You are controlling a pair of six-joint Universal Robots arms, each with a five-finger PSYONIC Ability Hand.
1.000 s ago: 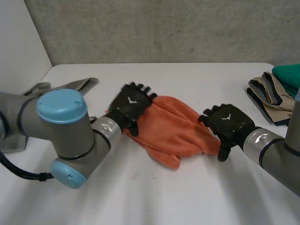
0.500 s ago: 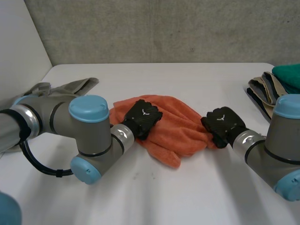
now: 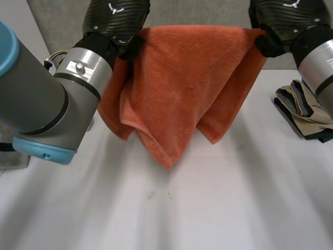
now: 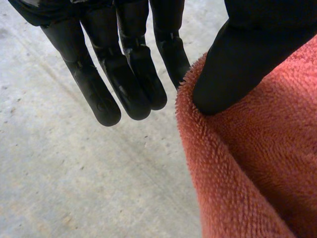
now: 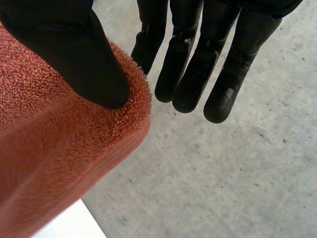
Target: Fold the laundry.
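Above the table (image 3: 218,208) you've got the orange towel (image 3: 182,83) hanging clear, left robot hand (image 3: 115,18) and right robot hand (image 3: 285,15) each pinching a top corner thumb-to-fingers, so this looks like the spread-out step; next, lower it flat onto the table without bunching.

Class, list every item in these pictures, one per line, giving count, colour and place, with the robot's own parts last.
orange towel: one, orange, held up above the table, hanging between both hands
folded clothes pile: one, tan and dark, at the table's right edge
grey cloth: one, grey, at the table's left, partly behind the left arm
table: one, white, below the towel
wall: one, grey, behind the table
left hand: one, black, pinching the towel's upper left corner
right hand: one, black, pinching the upper right corner
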